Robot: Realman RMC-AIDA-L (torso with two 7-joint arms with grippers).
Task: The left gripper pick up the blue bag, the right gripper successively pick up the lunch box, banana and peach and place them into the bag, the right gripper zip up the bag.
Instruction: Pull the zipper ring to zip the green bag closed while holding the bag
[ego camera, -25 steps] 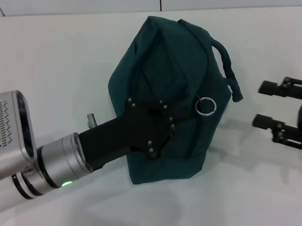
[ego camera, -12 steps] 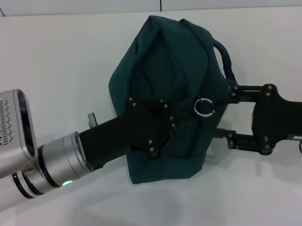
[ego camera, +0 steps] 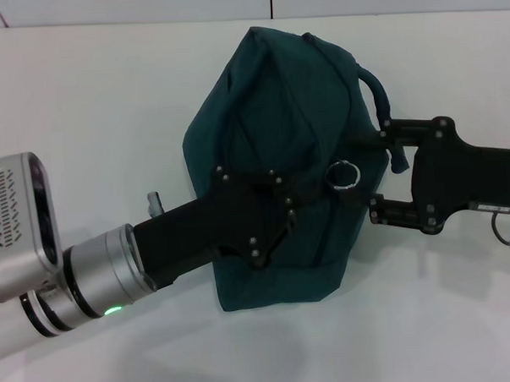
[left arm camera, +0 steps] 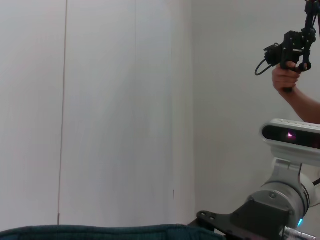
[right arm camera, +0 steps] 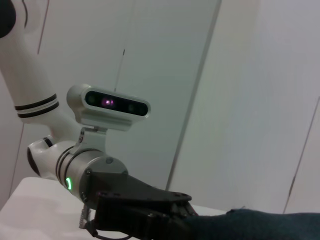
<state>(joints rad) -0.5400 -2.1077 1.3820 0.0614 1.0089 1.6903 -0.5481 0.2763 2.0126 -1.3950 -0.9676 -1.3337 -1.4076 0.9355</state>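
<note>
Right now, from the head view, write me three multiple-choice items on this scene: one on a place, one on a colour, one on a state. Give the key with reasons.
1. Where is the right gripper?
A. At the bag's side nearest the metal ring
B. Flat on the table, far from the bag
C. Beneath the left gripper

2. What colour is the blue bag?
A. Bright red
B. Dark teal-blue
C. Yellow

3. How do the right gripper's fingers stand?
A. Clamped on a banana
B. Spread apart, one above and one below, at the bag's edge
C. Folded away out of sight

Key: 1 A, its fingertips reach the bag's right side beside the metal ring, while the left gripper lies against the bag's front. 2 B, the fabric is dark teal-blue all over. 3 B, a clear gap shows between the two black fingers and nothing is held in it.
</note>
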